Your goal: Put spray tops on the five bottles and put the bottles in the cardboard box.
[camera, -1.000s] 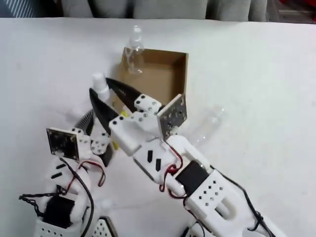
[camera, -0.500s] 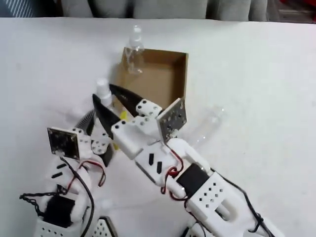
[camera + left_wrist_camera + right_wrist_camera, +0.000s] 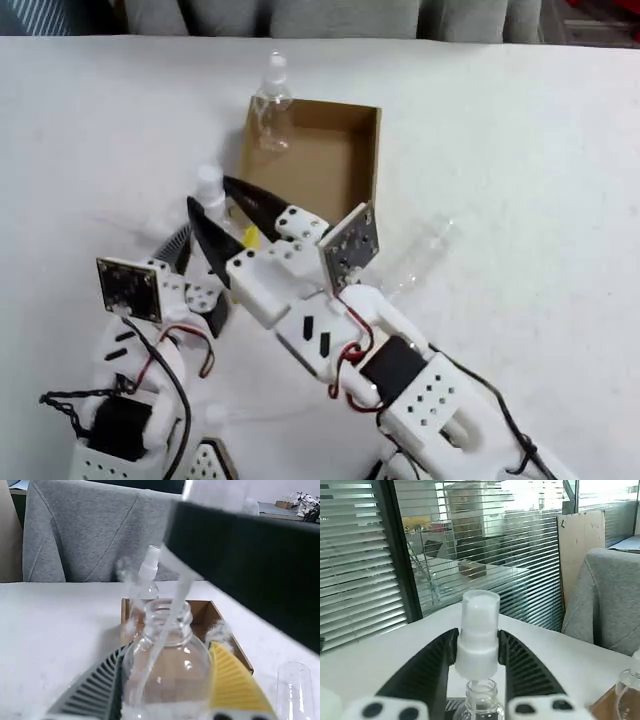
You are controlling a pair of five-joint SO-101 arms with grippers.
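Spray top pinched by right pincer over bottle, which left pincer grips beside cardboard box wall.

You see a white spray top and a clear bottle. Your right gripper has 2 black ribbed fingers; your left gripper has 1 grey ribbed finger and 1 yellow. The cardboard box is brown, the table white.

L tool grips btl, tube in neck.
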